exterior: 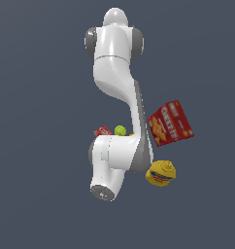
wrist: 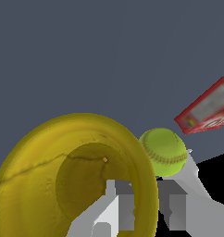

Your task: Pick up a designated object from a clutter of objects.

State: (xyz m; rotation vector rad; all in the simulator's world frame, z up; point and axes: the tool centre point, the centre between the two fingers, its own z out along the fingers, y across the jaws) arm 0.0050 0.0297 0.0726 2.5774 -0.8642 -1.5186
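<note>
Yellow cup (wrist: 49, 185) fills the wrist view, mouth open toward the camera, its rim wall between the two fingers of the gripper (wrist: 146, 208), one inside and one outside. Just beside the rim sits a yellow-green ball (wrist: 164, 150), with a small red box (wrist: 206, 109) a little beyond. In the exterior view the arm (exterior: 114, 97) hides the cup; a red cracker box (exterior: 170, 122) and a yellow labelled bottle (exterior: 160, 173) lie toward that view's right.

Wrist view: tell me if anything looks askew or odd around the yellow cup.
The yellow cup stands upright, its open mouth facing the camera. The gripper straddles its rim, one finger inside, one outside. A tiny orange piece sits inside the cup. The ball sits close beside the rim.
</note>
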